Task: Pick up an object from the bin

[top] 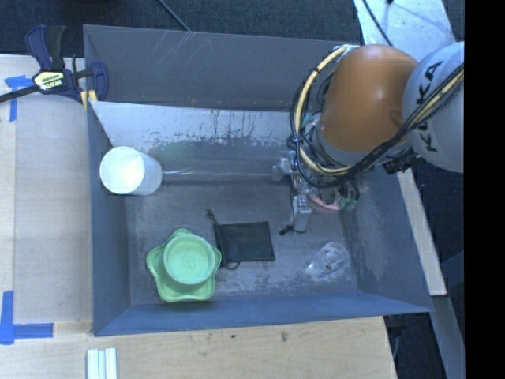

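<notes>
**A:** What do we meet first, along the bottom of the frame?

**B:** The near wall of the bin. Just behind it, at lower left, a green bowl with a scalloped rim sits upright on the bin floor.

**A:** And at lower right?

**B:** A clear piece, which looks like crumpled plastic, though we cannot say what it is. It lies by itself near the right wall.

**A:** Going further up?

**B:** A flat black pouch lies in the middle of the floor, just right of the bowl. We cannot tell whether the two touch.

**A:** Where do we find the gripper?

**B:** The gripper hangs just beside the pouch's upper right corner, up and left of the clear piece. The pouch is the thing nearest it. We cannot make out whether the gripper is parted or closed.

**A:** What do we see above it?

**B:** The orange cover on the wrist fills the upper right, with cables looped round its left side.

**A:** And furthest back?

**B:** A white cup stands on its end at the upper left of the floor, close to the left wall and well apart from the gripper.
</notes>
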